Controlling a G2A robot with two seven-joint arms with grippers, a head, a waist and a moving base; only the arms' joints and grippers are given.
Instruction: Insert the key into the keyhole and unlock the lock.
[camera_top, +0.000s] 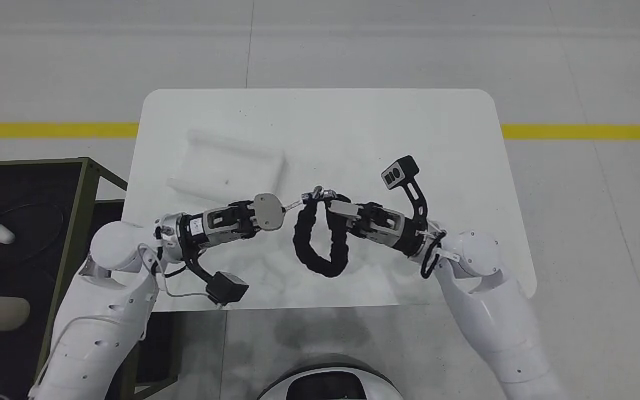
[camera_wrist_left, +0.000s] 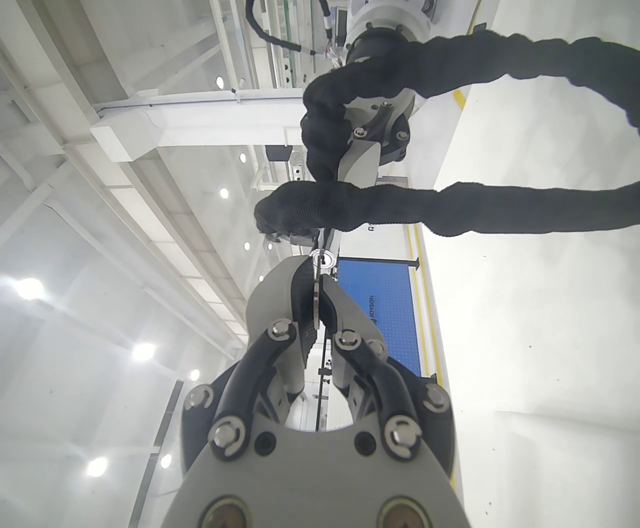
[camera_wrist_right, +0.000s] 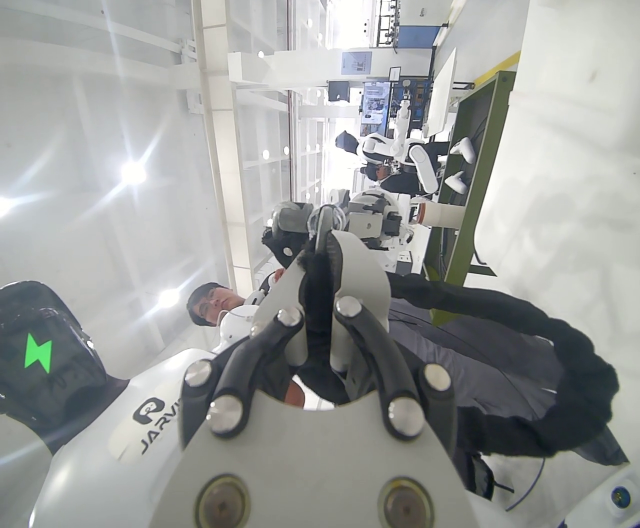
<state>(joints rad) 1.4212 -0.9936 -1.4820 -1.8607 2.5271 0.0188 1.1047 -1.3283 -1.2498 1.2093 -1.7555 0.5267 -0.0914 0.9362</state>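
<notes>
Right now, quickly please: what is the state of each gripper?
Left gripper: shut on the key.
Right gripper: shut on the black cable lock.

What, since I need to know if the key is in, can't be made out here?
- The keyhole: left wrist view, hidden by the black sleeve of the lock; top view, too small.
- Tip of the key: left wrist view, edge-on past the left gripper, too thin to follow.
- Their contact: right wrist view, blocked by the right gripper.
- Lock loop: left wrist view, cut off by the edge.
</notes>
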